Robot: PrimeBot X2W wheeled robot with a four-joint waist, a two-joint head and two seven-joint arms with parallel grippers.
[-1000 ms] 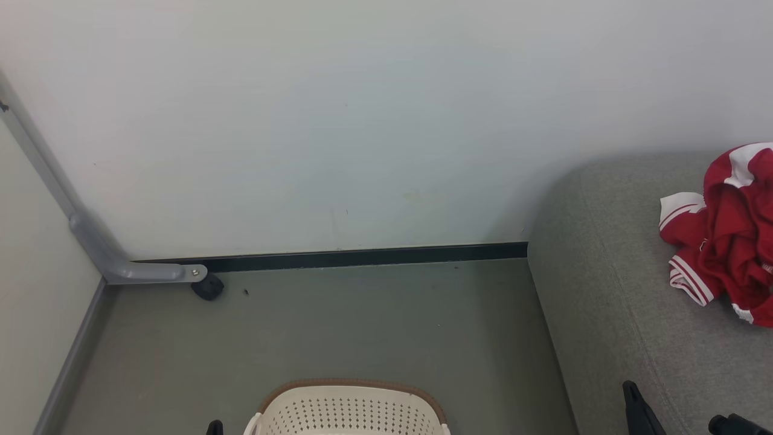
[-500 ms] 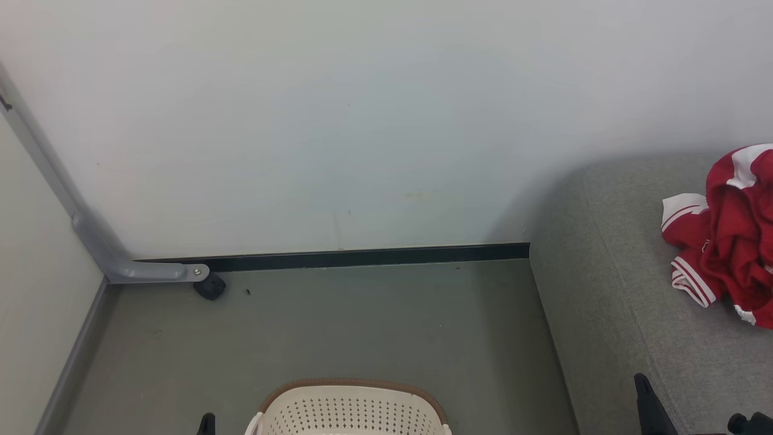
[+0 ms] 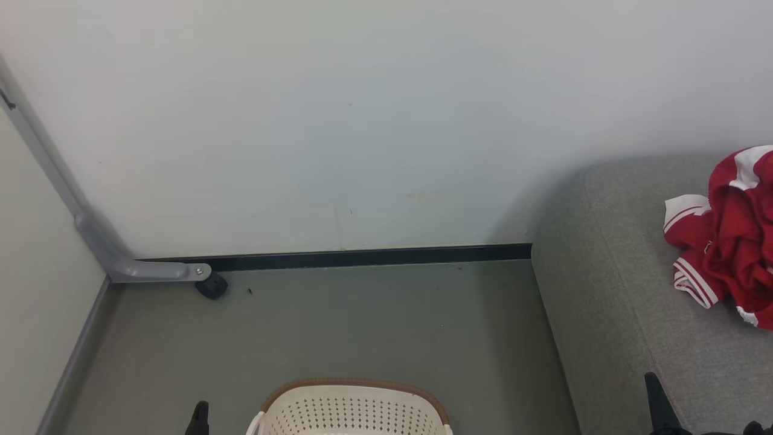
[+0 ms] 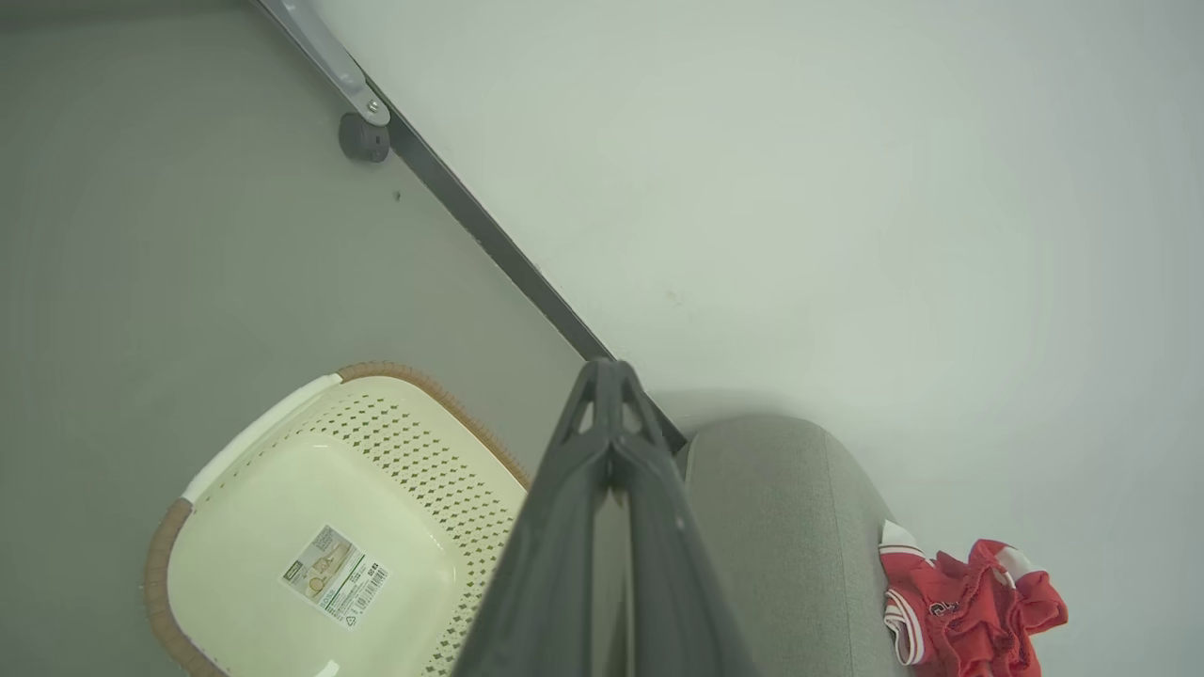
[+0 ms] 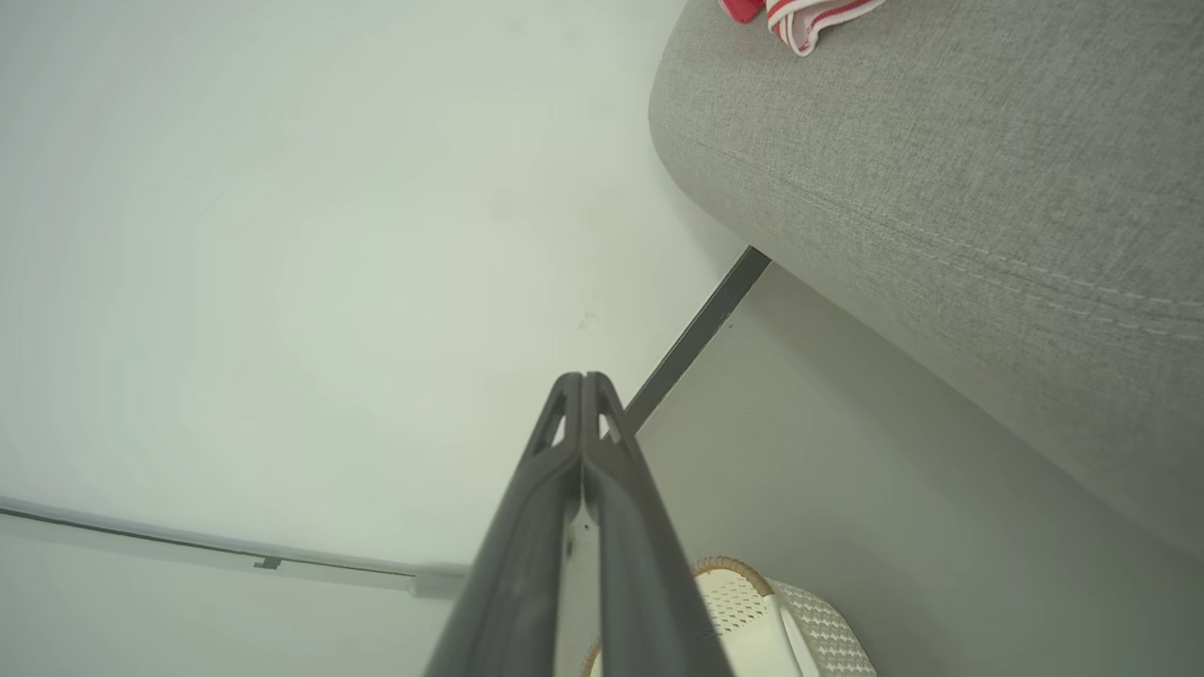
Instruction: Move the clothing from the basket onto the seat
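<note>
The grey seat [image 3: 610, 314] fills the right side. The cream basket [image 3: 353, 385] stands on the floor [image 3: 362, 326], near centre. The red clothing [image 3: 734, 241] lies bunched on the seat, far right. The left hand [image 4: 611, 369] and right hand [image 5: 583, 378] are pinched narrow, holding nothing.

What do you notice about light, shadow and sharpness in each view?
Head view: flat, even light, a soft shadow on the wall beside the seat, no glare. Left wrist view: darkened upper-left corner, the shut left claw looms large. Right wrist view: pale washed-out wall, seat stitching sharp, the shut right claw close.
</note>
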